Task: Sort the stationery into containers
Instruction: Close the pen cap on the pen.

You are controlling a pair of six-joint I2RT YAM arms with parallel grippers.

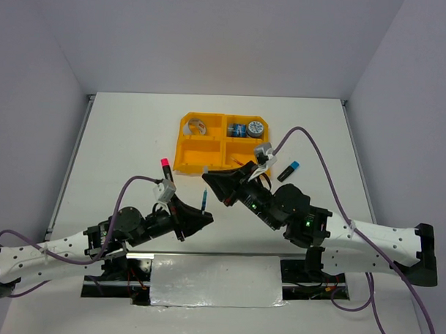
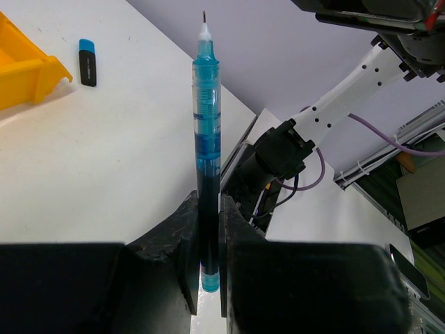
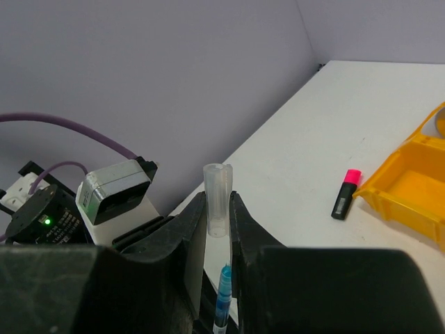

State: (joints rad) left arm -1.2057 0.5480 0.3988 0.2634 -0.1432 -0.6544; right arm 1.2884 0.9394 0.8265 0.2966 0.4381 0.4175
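While the top view shows only two grippers nose to nose by the orange tray's point(image 1: 194, 166) near edge, the wrist views settle the grips: the left gripper point(image 2: 207, 209) is clamped on a thin blue pen point(image 2: 207, 104), bare tip outward, and the right gripper point(image 3: 217, 205) pinches a clear cap point(image 3: 217, 179). Only from above do tape rolls point(image 1: 246, 129) and a silvery ring point(image 1: 197, 126) show in the tray's far compartments. A pink-capped marker point(image 1: 165, 167) and a blue-capped marker point(image 1: 289, 170) lie off its near corners, well apart from the worktop's point(image 1: 121, 134) side edges.

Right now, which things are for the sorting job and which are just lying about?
For the job: blue pen, clear cap, pink marker, blue marker, tape rolls, ring, orange tray.
Just lying about: purple cable, grey sheet by the arm bases.
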